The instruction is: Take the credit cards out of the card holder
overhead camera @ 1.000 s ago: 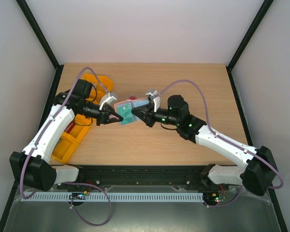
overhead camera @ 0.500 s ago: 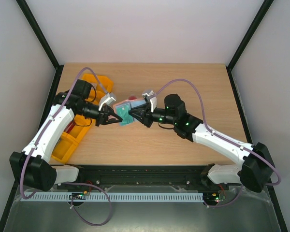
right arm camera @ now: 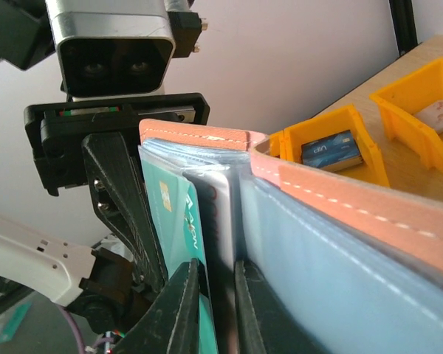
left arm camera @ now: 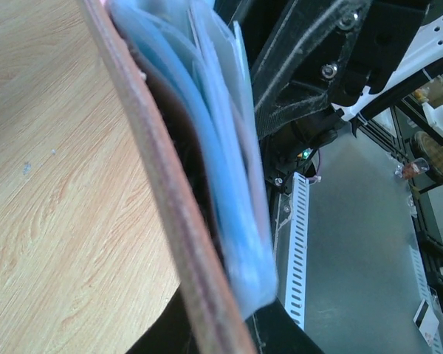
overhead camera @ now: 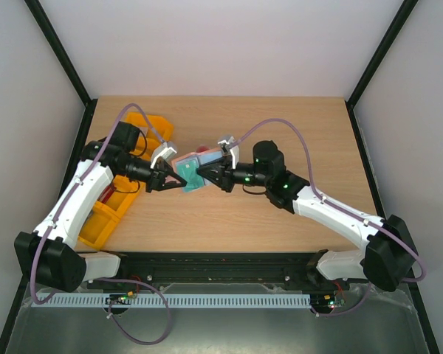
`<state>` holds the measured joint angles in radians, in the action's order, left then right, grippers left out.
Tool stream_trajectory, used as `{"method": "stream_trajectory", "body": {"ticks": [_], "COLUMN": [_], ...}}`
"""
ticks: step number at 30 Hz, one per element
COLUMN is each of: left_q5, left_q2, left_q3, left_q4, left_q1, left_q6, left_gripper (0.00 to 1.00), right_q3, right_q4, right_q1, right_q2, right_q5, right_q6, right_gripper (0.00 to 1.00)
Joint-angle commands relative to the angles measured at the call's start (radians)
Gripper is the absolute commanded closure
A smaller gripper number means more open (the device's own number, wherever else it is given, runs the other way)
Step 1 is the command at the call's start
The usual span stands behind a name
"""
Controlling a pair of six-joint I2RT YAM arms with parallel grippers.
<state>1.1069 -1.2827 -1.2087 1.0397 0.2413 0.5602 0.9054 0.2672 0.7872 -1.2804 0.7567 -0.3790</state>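
Card holder (overhead camera: 186, 161) near orange bins (overhead camera: 96, 225)

A wooden bench (overhead camera: 295, 125) stands between plain white walls (overhead camera: 221, 44). Black posts (overhead camera: 60, 51) rise from its far corners. Grey metal floor (overhead camera: 229, 332) lies beyond its near edge. Light is even.

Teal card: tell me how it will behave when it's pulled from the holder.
Probably stiff: the teal card stands flat and straight-edged in the card holder. Its smooth printed face may slip between jaws. Packed tight beside the pale card, it could drag on the way out.
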Motion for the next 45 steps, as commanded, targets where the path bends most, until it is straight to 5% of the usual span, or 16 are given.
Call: {"method": "stream_trajectory", "body": {"ticks": [1,3,11,32,35,41,45], "left_q5": [0.073,0.076,0.108,0.068,0.091,0.094,0.096], "left_q2": [-0.003,-0.002,0.006,0.028,0.029,0.029,0.028], "left_q3": [0.007,0.010,0.016,0.024,0.011,0.010,0.008], "left_q4": [-0.099,-0.102,-0.067,-0.081,-0.030,-0.021,-0.018], "left_q1": [0.027,0.027,0.026,0.026,0.027,0.027,0.027], "left_q6": [-0.020,-0.025,0.019,0.002,0.062,0.076,0.077], "left_gripper": [0.98,0.98,0.97,0.98,0.98,0.98,0.98], "right_q3": [0.027,0.026,-0.027,0.119,0.144,0.161,0.149], "right_q4": [0.105,0.102,0.156,-0.049,-0.126,-0.204,-0.204], "right_q1": [0.053,0.055,0.055,0.158,0.161,0.163,0.164], "right_q2": [-0.013,-0.014,0.053,0.012,0.017,0.080,0.095], "right_q5": [0.178,0.160,0.144,0.229,0.141,-0.267,-0.328], "right_q6": [-0.022,-0.024,-0.006,0.106,0.153,0.206,0.215], "right_gripper": [0.92,0.98,0.98,0.78,0.77,0.85,0.87]}}
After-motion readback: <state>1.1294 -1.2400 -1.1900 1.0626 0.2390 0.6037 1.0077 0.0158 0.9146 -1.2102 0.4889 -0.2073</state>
